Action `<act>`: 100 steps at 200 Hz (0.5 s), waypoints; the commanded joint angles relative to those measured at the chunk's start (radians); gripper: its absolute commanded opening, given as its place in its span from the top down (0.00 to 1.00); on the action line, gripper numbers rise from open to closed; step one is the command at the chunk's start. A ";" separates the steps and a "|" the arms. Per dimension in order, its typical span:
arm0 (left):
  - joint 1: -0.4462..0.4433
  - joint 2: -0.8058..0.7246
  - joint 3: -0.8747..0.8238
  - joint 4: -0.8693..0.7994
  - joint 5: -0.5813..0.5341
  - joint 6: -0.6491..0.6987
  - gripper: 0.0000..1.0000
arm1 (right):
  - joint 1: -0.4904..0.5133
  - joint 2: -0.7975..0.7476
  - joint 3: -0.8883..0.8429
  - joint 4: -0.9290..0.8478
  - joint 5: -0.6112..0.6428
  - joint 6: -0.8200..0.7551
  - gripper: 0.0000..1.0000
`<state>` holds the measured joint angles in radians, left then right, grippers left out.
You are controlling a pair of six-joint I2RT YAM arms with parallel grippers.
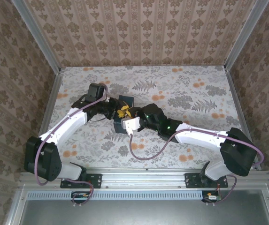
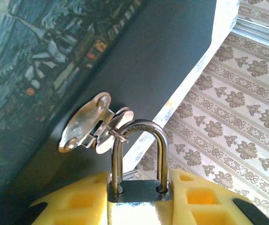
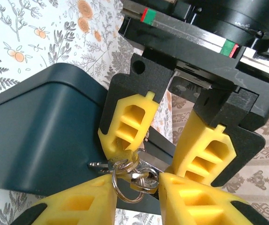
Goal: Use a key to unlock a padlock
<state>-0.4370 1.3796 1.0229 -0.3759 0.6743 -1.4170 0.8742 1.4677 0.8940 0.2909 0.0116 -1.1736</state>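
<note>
left gripper point(image 2: 138, 208) jaws clenching small silvery metal padlock point(image 2: 139, 190), bracing it for keying | shackle point(image 2: 162, 150) threading metal hasp point(image 2: 85, 124) of dark blue box point(image 2: 172, 56), at padlock's 10 o'clock | right gripper point(image 3: 135, 188) jaws flanking ringed silver keys point(image 3: 142, 181), cannot tell if gripping

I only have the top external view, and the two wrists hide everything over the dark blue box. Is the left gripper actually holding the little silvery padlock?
Observer: Yes. In the left wrist view, the left gripper has its yellow fingers clamped on the body of the small silvery metal padlock.
Operator: Is the shackle free yet?
Observer: No. The shackle sits in the body at both ends, threaded through the silvery hasp on the dark blue box.
Operator: And the key?
Observer: The right wrist view shows the right gripper flanking a small silvery key on a wire ring. Whether it has entered the keyhole is hidden.
</note>
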 commanded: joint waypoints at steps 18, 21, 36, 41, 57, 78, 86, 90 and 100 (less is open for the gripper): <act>0.006 -0.007 0.066 0.008 0.044 0.027 1.00 | -0.007 0.023 0.047 -0.026 0.009 -0.039 0.72; 0.005 -0.007 0.066 0.007 0.042 0.027 1.00 | -0.007 0.024 0.048 -0.024 0.008 -0.040 0.72; 0.005 -0.008 0.064 0.007 0.043 0.026 1.00 | -0.007 0.031 0.054 -0.023 0.005 -0.041 0.73; 0.006 -0.008 0.063 0.008 0.044 0.026 1.00 | -0.009 0.034 0.056 -0.027 0.004 -0.045 0.74; 0.005 -0.008 0.063 0.010 0.046 0.026 1.00 | -0.013 0.039 0.061 -0.034 0.002 -0.048 0.76; 0.005 -0.009 0.062 0.012 0.049 0.026 1.00 | -0.020 0.036 0.062 -0.037 0.001 -0.045 0.78; 0.005 -0.009 0.062 0.012 0.052 0.028 1.00 | -0.022 0.034 0.065 -0.038 0.002 -0.047 0.78; 0.005 -0.008 0.062 0.014 0.053 0.028 1.00 | -0.024 0.035 0.065 -0.039 0.002 -0.047 0.78; 0.004 -0.007 0.062 0.015 0.055 0.027 1.00 | -0.025 0.034 0.069 -0.049 0.002 -0.048 0.80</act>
<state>-0.4313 1.3800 1.0363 -0.3843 0.6754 -1.4162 0.8623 1.4925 0.9306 0.2813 0.0143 -1.2091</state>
